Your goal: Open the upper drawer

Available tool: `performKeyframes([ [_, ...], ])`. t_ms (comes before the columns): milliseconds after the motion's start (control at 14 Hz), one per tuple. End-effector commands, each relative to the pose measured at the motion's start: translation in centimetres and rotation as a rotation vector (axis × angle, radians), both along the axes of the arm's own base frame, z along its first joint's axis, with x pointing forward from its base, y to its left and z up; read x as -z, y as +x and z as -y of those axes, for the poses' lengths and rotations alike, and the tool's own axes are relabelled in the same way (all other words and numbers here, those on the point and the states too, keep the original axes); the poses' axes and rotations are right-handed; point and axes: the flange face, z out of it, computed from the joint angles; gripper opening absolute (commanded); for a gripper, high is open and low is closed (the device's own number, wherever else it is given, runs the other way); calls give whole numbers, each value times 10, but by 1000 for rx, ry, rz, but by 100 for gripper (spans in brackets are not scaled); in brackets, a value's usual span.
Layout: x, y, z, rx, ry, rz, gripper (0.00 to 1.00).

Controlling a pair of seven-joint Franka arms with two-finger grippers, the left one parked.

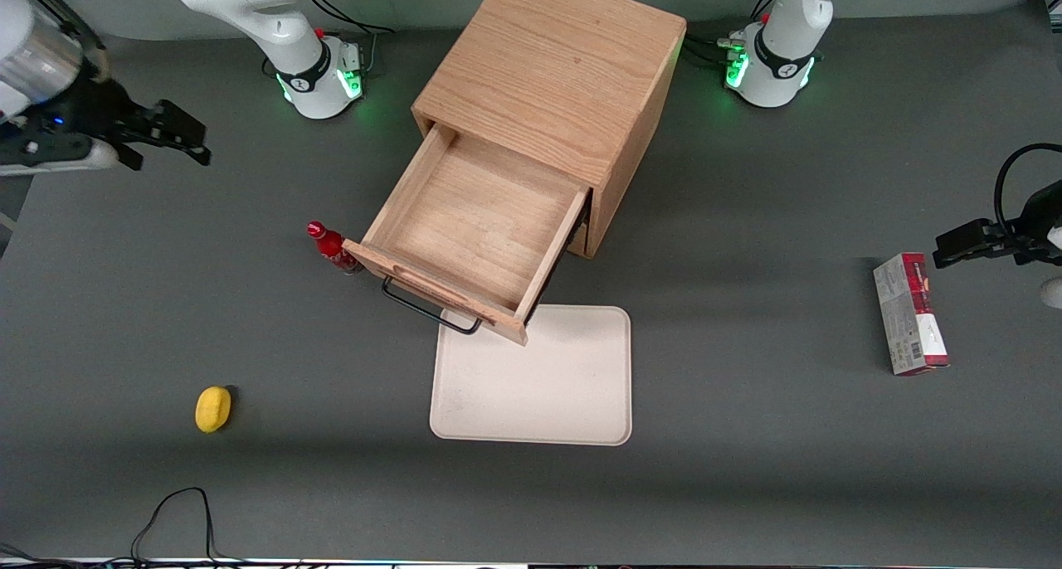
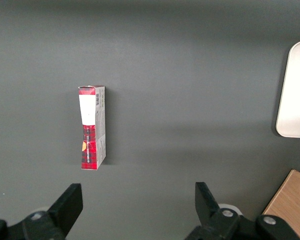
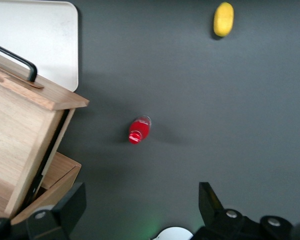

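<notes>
The upper drawer [image 1: 473, 221] of the light oak cabinet [image 1: 564, 71] stands pulled far out, its inside bare, with its thin black bar handle [image 1: 427, 308] at the front over the tray's edge. It also shows in the right wrist view [image 3: 25, 130], with its handle [image 3: 15, 60]. The lower drawer is hidden under it. My right gripper [image 1: 170, 133] hangs high above the table toward the working arm's end, near the cabinet. It is open and empty, with its fingers [image 3: 70, 202] spread wide.
A red bottle [image 1: 330, 247] stands right beside the open drawer's front corner. A cream tray [image 1: 548, 386] lies in front of the drawer. A yellow lemon [image 1: 212, 409] lies nearer the front camera. A red and white box [image 1: 908, 313] lies toward the parked arm's end.
</notes>
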Motion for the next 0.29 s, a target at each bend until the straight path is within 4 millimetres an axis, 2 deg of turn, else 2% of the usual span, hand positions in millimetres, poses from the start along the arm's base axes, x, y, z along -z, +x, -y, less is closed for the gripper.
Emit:
performKeyframes([
  [0, 2, 3, -5, -7, 24, 10, 100],
  [214, 6, 20, -6, -11, 17, 5, 100],
])
